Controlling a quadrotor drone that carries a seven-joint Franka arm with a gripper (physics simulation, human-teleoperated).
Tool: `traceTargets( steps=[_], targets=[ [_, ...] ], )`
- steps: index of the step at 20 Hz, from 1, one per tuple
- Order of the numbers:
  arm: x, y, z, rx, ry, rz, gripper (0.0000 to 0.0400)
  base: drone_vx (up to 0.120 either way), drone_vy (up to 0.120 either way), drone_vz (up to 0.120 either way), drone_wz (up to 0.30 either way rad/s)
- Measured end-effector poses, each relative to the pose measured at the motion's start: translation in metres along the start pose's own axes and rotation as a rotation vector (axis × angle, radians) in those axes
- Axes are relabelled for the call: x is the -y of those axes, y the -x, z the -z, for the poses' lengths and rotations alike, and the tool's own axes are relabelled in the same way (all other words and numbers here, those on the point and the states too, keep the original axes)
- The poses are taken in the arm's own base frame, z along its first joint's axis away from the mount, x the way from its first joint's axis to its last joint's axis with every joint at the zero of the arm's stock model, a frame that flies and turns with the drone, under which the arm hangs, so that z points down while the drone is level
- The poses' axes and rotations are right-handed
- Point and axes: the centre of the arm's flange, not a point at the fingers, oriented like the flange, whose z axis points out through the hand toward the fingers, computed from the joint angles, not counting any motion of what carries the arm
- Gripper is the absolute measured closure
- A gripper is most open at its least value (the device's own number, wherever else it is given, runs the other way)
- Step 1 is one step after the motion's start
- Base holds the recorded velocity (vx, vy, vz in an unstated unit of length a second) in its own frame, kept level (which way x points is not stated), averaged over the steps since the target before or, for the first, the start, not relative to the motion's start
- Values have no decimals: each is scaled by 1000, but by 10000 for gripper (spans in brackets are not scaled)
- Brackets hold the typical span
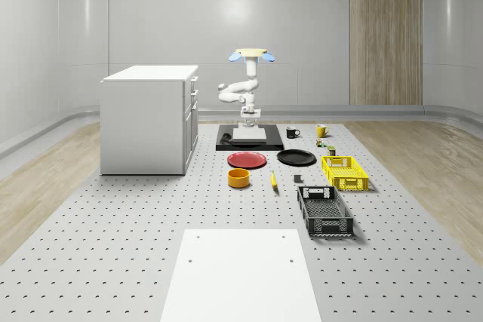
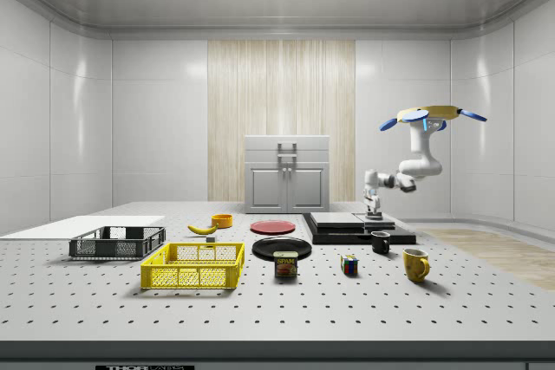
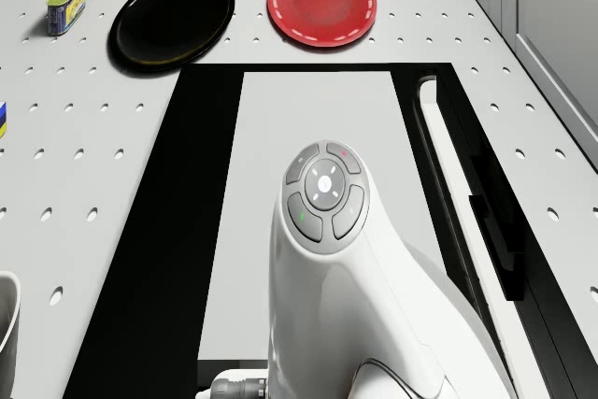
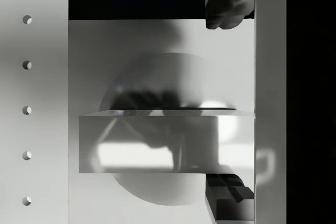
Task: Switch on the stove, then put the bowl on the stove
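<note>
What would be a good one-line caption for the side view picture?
Drone hovering over the stove, its arm lowering the gripper to the stove top, while the orange bowl waits on the table.

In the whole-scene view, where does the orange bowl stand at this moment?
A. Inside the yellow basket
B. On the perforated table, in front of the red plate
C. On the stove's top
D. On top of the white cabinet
B: the orange bowl stands on the perforated table, just in front of the red plate, apart from the stove.

Plates (image 1: 247, 160) — crates (image 1: 345, 173) — mugs (image 2: 415, 264).
</note>
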Motion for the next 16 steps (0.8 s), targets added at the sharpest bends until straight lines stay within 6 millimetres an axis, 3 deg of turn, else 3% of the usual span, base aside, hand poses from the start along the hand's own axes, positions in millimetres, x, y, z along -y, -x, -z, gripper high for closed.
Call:
traceTargets(
  steps=[16],
  targets=[
    [9,-6,-10,0,0,0,0,0,0,0,0]
  ],
)
